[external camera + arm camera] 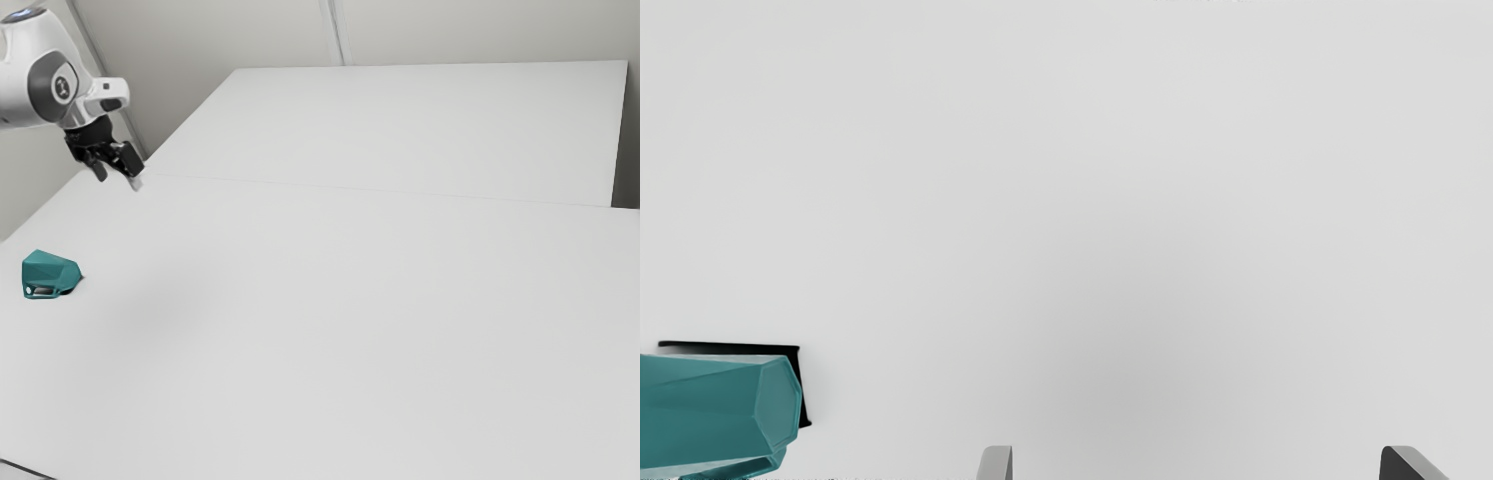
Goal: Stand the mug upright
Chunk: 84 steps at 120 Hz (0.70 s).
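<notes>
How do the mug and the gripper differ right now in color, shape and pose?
Color: the mug is teal, while the gripper is black with paler fingertips.
Shape: the mug is one faceted body with a handle; the gripper has two separate fingers, standing open.
Pose: the mug lies on its side on the table; the gripper hangs above it, holding nothing.
Shared: both are toward the exterior view's left.

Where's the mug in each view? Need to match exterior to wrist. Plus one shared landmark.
Exterior: mug on its side on the table, near the exterior view's left edge, lower in the picture than the gripper.
Wrist: mug outside the gap between the open fingers, past one of them, partly cut off by the picture's edge.
Shared landmark: the gripper's fingers.
</notes>
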{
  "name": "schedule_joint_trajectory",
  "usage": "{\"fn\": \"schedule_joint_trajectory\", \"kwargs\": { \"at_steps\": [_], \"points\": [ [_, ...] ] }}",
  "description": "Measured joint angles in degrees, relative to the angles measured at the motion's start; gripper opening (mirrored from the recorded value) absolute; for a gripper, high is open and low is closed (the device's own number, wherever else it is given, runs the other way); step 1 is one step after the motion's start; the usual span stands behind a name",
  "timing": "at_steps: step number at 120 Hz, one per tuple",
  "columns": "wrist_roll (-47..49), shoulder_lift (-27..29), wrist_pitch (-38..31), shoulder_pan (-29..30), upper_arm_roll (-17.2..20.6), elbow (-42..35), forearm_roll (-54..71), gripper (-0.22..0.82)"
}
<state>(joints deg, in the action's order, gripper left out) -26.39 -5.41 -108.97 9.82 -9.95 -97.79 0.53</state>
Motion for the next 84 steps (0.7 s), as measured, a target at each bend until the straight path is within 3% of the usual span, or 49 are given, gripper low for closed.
{"fn": "schedule_joint_trajectory", "kwargs": {
  "at_steps": [15,29,49,84],
  "points": [
    [-0.3,0.1,-1.9,-0.1,-1.9,-1.4,-2.2,0.6],
    [-1.4,-0.7,-2.8,4.7,-2.0,0.6,-3.7,0.6],
    [-4.4,-7.0,-3.1,13.3,-1.5,7.7,-4.4,0.6],
    [-11.6,-21.7,-3.1,23.4,-1.0,23.6,-8.3,0.6]
  ]
}}
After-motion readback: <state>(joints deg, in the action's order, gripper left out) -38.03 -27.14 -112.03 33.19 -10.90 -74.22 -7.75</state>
